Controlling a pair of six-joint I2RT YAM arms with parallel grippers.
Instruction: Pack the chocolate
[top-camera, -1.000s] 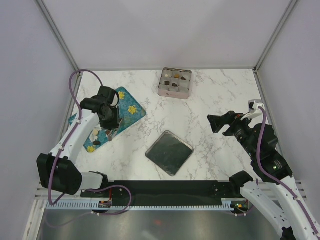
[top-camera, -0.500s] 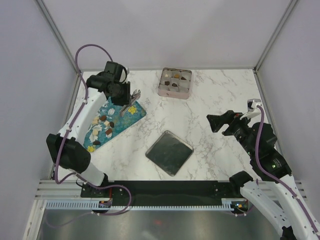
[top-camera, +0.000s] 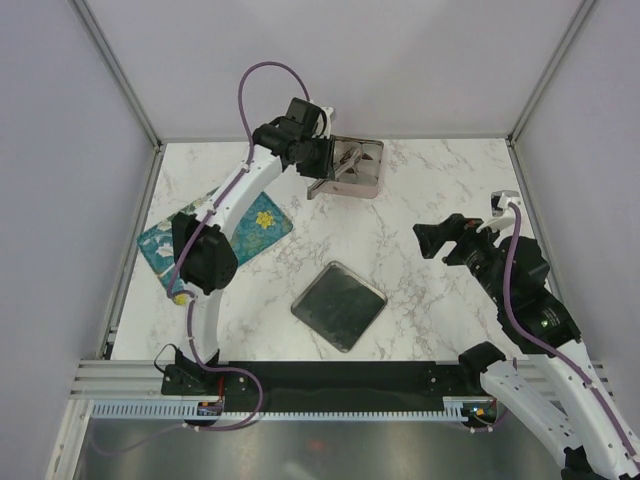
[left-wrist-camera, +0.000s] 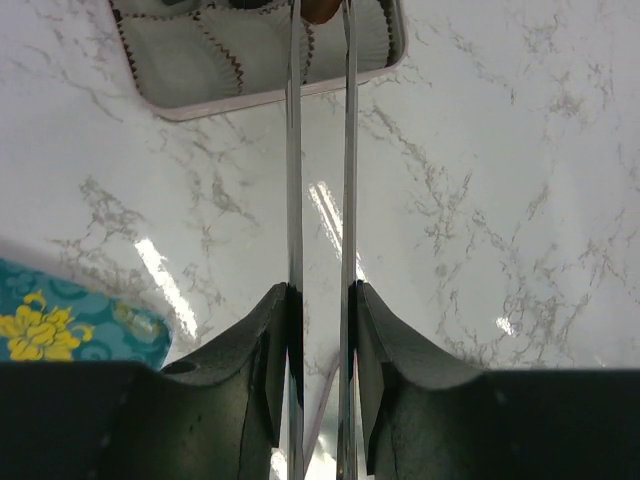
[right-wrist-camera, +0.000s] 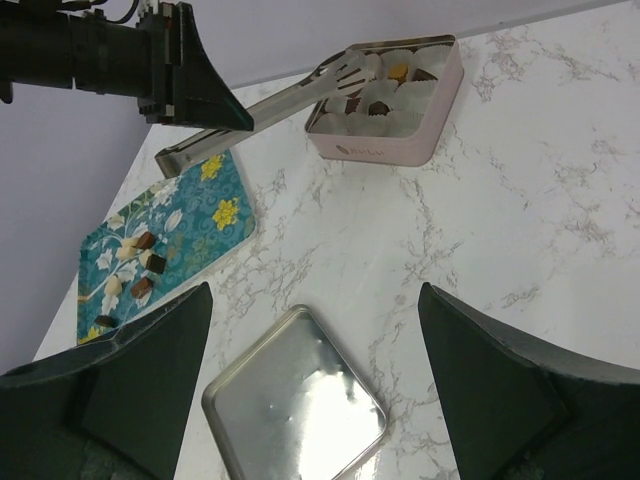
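Note:
My left gripper (top-camera: 318, 158) (left-wrist-camera: 320, 290) is shut on a pair of metal tongs (left-wrist-camera: 295, 150) (right-wrist-camera: 270, 105). The tong tips reach over the pink square tin (top-camera: 368, 187) (right-wrist-camera: 375, 150) at the back of the table and pinch a brown chocolate (left-wrist-camera: 322, 8). Pale paper cups line the tin, and a few hold chocolate (right-wrist-camera: 425, 72). More chocolate pieces (right-wrist-camera: 140, 265), dark, reddish-brown and whitish, lie on the teal flowered tray (right-wrist-camera: 200, 215) (top-camera: 258, 225) at the left. My right gripper (top-camera: 430, 240) (right-wrist-camera: 315, 290) hangs open above the table's right side, holding nothing.
The tin's silver lid (top-camera: 338, 305) (right-wrist-camera: 295, 405) lies flat on the marble table (top-camera: 420, 190), front centre. Grey walls enclose the table at the back and both sides. The left arm stretches from the front left across the tray to the tin.
The left arm has swung with the tongs from above the teal tray back and right to the tin. The right arm has stayed put.

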